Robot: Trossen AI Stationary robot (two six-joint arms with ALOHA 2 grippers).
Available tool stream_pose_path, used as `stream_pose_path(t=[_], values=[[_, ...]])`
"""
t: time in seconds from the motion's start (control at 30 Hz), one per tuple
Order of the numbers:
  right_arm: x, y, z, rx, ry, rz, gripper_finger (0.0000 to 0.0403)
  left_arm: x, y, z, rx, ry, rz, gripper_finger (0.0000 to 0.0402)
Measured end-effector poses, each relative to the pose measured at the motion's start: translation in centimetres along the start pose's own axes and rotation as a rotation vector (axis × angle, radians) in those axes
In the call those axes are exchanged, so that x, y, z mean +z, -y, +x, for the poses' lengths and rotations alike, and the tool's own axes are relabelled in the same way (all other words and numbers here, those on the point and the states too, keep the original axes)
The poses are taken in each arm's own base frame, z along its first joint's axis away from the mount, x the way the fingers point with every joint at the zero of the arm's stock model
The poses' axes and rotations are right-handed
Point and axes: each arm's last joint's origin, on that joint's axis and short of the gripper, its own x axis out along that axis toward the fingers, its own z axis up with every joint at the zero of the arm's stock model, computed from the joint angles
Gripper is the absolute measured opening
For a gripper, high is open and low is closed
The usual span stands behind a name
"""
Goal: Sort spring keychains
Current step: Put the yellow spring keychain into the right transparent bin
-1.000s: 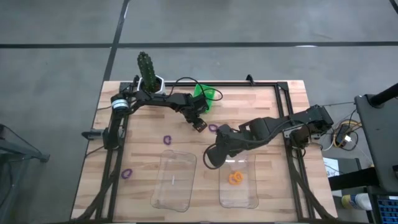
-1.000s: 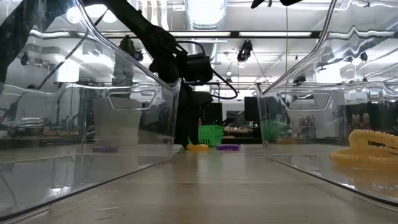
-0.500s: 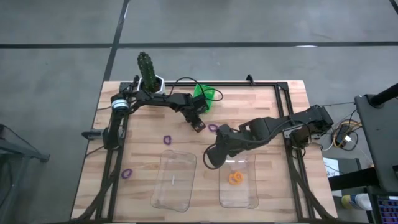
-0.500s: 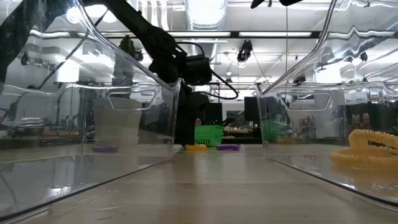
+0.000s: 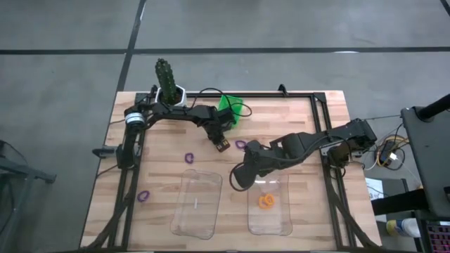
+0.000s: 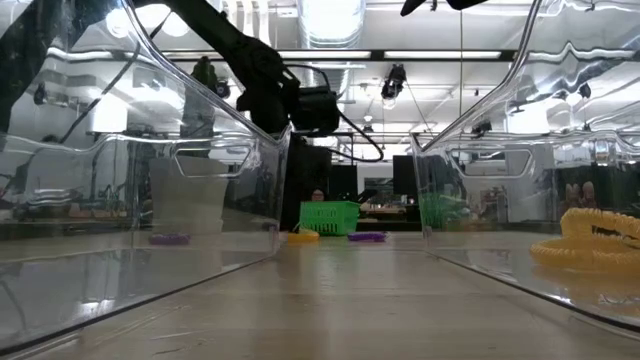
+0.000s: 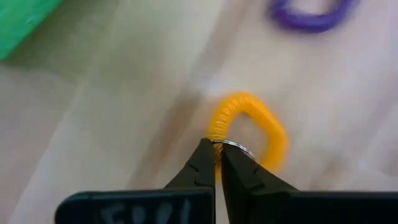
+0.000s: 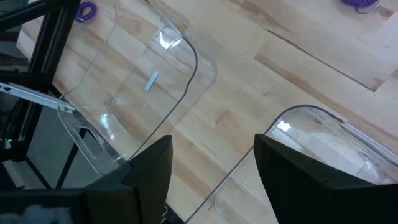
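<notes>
The left claw [image 7: 214, 163] was pinched on an orange keychain [image 7: 249, 130] near the table's [image 5: 309, 126] far edge. The right claw [image 8: 211, 168] stood spread between two clear trays [image 5: 197, 204].

Counting up from the high view: three purple keychains, one upper centre [image 5: 241, 145], one left of it [image 5: 188, 157], one lower left [image 5: 143, 196]. Three orange keychains, two in the right tray [image 5: 266, 202], one pinched upper centre [image 7: 249, 134]. Two clear trays [image 5: 197, 202] [image 5: 271, 211].
</notes>
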Motion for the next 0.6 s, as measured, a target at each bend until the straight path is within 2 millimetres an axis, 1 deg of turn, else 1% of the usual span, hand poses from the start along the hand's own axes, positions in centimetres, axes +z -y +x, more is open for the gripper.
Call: stream_pose_path(t=[0.1,0.3,0.47,0.6], values=[[0.0,0.0,0.0,-0.002,0.001,-0.003,0.0219,0.3,0.4,-1.2,-0.052,0.013,0.01,0.0003],[0.1,0.1,0.0,-0.01,0.024,-0.008,0.0219,0.3,1.2,-2.9,-0.123,0.024,0.015,0.0001],[0.2,0.1,0.0,-0.029,0.08,-0.026,0.0219,0.2,1.9,-5.4,-0.196,0.074,0.023,0.0001],[0.4,0.3,-0.5,-0.039,0.138,-0.032,0.0219,-0.1,2.4,-8.3,-0.233,0.144,0.029,0.0001]])
